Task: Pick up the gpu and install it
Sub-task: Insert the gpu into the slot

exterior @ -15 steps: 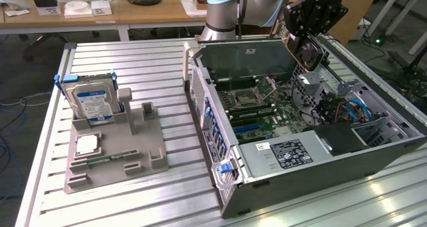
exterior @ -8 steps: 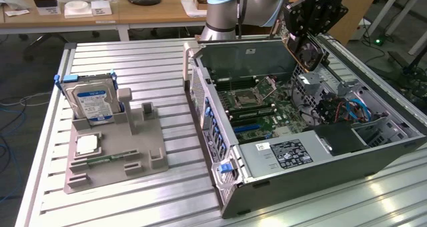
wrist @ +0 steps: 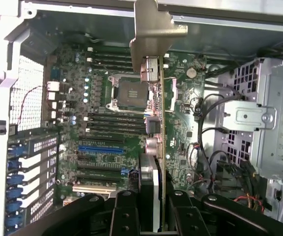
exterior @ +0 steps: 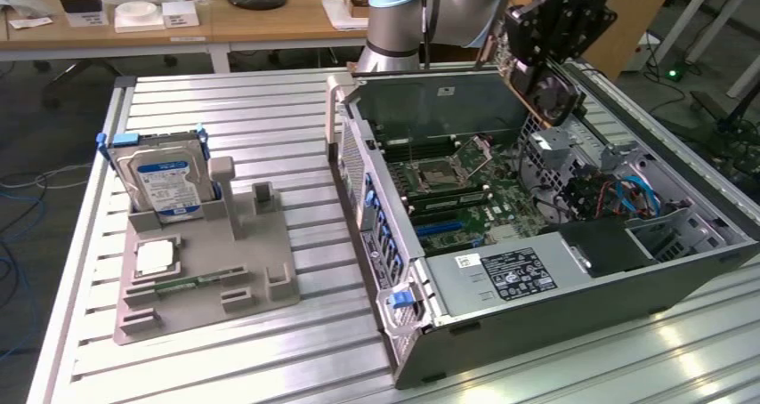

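The end effector (exterior: 544, 52) is pinching the gpu (exterior: 549, 92) between its black fingers (wrist: 124, 211); the fingers press on the card from both sides.

In the exterior view the gpu hangs in the air, tilted, over the far corner of the open computer case (exterior: 392, 270), toward the exterior view's right; its round fan face looks out to the side; it is up above the case rim and not down in a slot.

In the wrist view the gpu (wrist: 151, 69) is seen from its thin edge; its silver metal end sticks out away from the end effector (wrist: 154, 211); under it lies the green motherboard (wrist: 107, 123) with a blue slot (wrist: 102, 148).

The case lies on its side on the table (exterior: 238, 101), with its big side open; a grey power box (exterior: 505, 275) sits in the near end.

At the exterior view's left, well apart from the case, a grey holder (exterior: 255, 270) sits on the table; a hard drive (exterior: 166, 181) with a blue label stands in it; a small green memory stick (exterior: 190, 284) lies on it too.
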### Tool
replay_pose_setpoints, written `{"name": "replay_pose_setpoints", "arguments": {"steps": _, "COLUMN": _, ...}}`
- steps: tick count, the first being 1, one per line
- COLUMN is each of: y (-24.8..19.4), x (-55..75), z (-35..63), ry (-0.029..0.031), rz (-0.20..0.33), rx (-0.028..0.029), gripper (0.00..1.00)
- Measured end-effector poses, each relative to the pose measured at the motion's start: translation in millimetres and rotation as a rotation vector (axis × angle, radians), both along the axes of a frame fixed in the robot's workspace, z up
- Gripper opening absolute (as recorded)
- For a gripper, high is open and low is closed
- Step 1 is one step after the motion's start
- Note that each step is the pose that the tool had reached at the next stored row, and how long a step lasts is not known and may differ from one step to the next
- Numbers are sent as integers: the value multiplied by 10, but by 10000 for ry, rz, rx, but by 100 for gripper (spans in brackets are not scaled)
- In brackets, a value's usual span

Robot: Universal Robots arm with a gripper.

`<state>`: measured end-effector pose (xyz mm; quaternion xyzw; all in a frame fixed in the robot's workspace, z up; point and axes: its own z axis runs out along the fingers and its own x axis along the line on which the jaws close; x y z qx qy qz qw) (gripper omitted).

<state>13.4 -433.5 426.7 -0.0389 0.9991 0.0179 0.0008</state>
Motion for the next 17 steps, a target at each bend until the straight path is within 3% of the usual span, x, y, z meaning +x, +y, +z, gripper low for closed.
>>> {"name": "replay_pose_setpoints", "arguments": {"steps": 17, "y": 0, "x": 0, "z": 0, "ry": 0, "rz": 1891, "rx": 11, "gripper": 28}}
